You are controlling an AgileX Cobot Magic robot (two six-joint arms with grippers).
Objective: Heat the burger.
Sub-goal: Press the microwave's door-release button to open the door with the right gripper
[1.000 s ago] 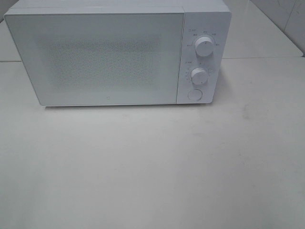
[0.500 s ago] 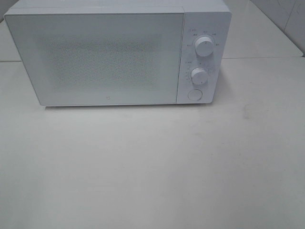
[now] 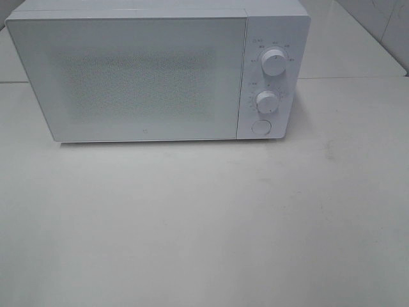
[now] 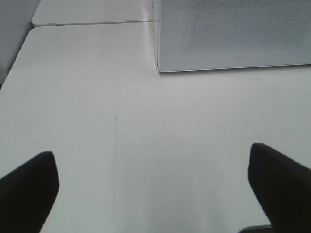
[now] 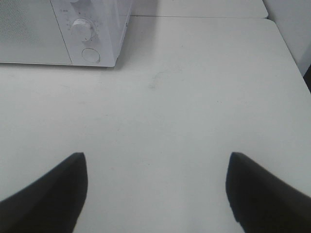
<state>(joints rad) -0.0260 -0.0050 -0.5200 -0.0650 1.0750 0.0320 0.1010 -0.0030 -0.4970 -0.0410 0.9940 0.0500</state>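
At the back of the white surface [image 3: 204, 230] stands the microwave [image 3: 137, 77], door shut, its frosted window hiding whatever is inside. The burger shows in no view, so I cannot tell whether it sits inside. The left pincer [image 4: 151, 162] hangs wide open, holding nothing. The right pincer [image 5: 155, 162] does likewise, nearer the control panel [image 3: 268, 83], probably placed to work it.

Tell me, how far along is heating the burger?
The white box-shaped microwave has its door shut, and no burger shows anywhere; the speckled door hides the inside. Nothing is in hand: the left gripper and right gripper are both open, empty, over the white table. What remains is unclear.
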